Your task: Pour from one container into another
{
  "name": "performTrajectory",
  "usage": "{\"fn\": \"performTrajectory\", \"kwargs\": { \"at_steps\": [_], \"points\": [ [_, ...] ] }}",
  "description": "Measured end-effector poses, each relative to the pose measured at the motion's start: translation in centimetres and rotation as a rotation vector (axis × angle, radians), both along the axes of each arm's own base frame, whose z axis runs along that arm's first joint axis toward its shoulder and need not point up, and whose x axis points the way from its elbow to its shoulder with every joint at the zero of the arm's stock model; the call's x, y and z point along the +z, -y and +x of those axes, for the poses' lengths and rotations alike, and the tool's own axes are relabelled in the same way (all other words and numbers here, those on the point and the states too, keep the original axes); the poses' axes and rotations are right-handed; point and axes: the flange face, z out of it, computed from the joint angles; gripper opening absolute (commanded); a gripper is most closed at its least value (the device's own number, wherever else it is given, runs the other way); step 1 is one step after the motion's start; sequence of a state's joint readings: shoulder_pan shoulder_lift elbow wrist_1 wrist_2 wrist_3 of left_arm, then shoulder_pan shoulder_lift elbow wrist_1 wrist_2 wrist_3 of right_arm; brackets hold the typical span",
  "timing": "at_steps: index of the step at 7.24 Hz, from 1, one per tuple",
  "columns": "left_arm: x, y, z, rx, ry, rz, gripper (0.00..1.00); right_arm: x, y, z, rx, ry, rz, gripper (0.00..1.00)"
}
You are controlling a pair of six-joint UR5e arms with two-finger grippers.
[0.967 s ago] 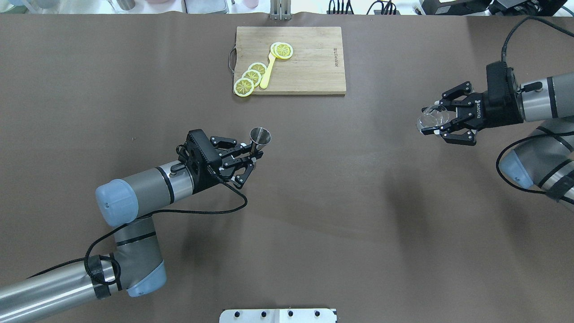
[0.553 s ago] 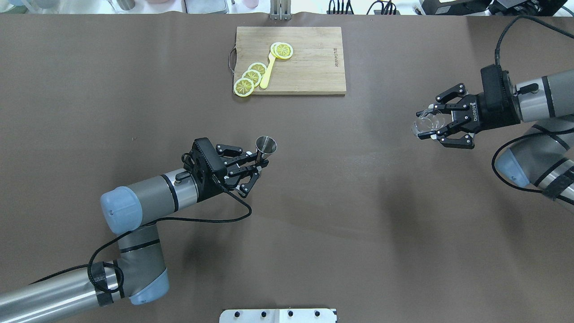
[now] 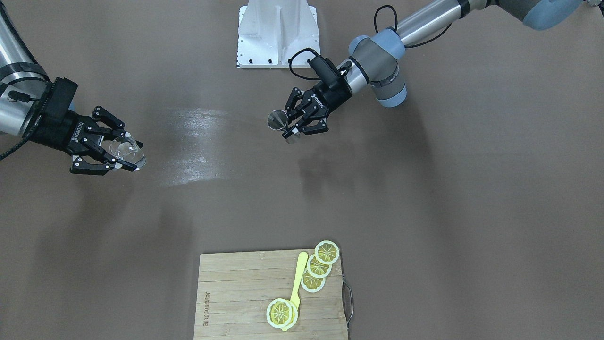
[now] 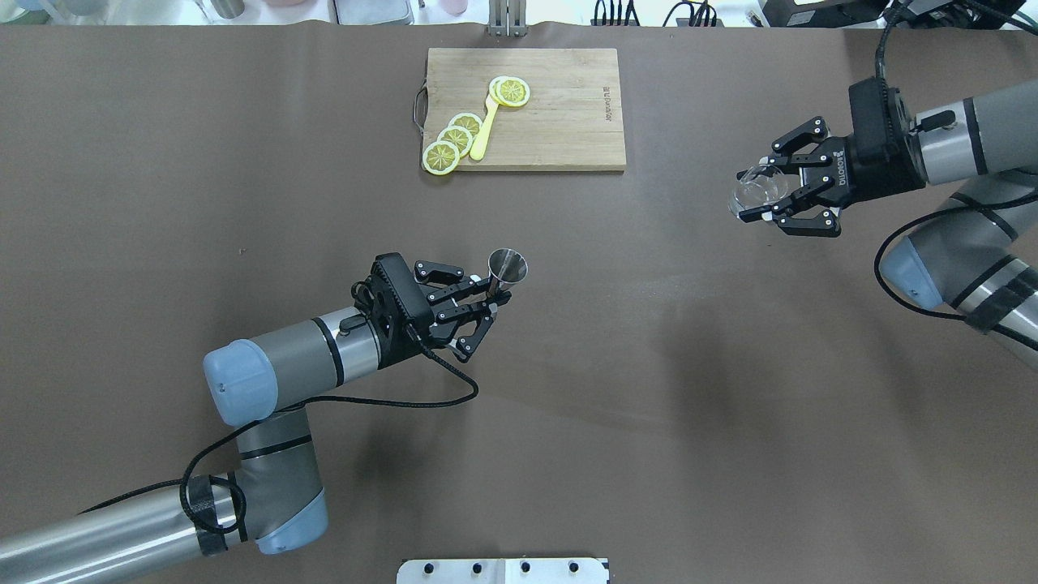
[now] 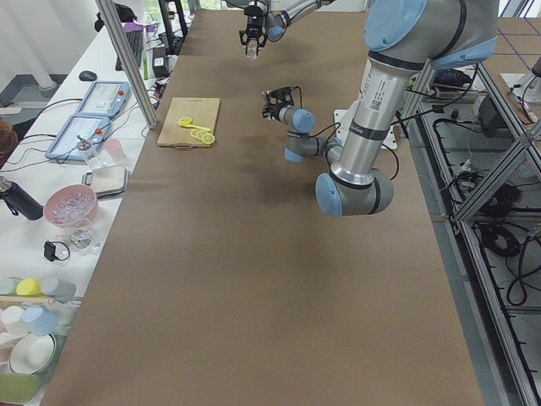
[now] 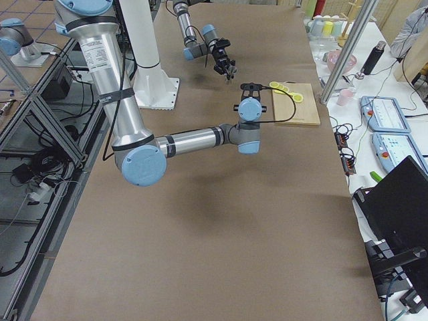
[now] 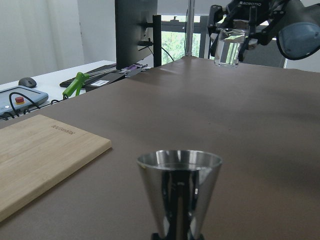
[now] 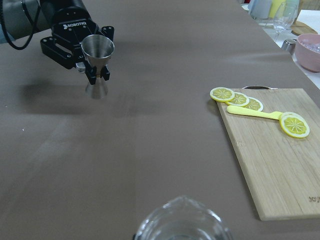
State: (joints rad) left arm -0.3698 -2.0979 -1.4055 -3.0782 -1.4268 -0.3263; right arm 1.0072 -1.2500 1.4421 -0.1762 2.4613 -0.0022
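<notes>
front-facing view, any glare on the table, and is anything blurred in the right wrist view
Exterior front-facing view: a pale glare patch on the table, left of centre. Right wrist view: the glass at the bottom edge looks blurred; the jigger is sharp.

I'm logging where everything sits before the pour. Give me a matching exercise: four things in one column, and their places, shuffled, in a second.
Things:
1. glass
2. jigger
3. lemon slices
4. cutting board

Places:
A. flat on the table
B. held off the table in the left gripper
C. lying on the cutting board
D. held off the table in the right gripper

Pairs: 1-D, 2-B, 3-C, 4-A.
</notes>
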Motion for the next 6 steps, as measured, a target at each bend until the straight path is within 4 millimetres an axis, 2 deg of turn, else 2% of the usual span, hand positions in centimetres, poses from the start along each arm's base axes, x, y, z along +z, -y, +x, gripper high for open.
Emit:
{"fn": "performTrajectory", "kwargs": {
  "at_steps": [2,5,6],
  "points": [
    [-0.2,0.1,0.4,0.001,0.0,0.003,0.0,-4.7,-0.5,-1.8,-0.007,-0.086,0.079,0.0],
    [-0.2,0.1,0.4,0.0,-0.001,0.003,0.0,-11.2,-2.5,-5.6,-0.009,-0.147,0.098,0.0],
    [-0.2,0.1,0.3,-0.001,-0.001,0.003,0.0,-13.1,-3.7,-7.2,-0.002,-0.167,0.095,0.0]
  ]
}}
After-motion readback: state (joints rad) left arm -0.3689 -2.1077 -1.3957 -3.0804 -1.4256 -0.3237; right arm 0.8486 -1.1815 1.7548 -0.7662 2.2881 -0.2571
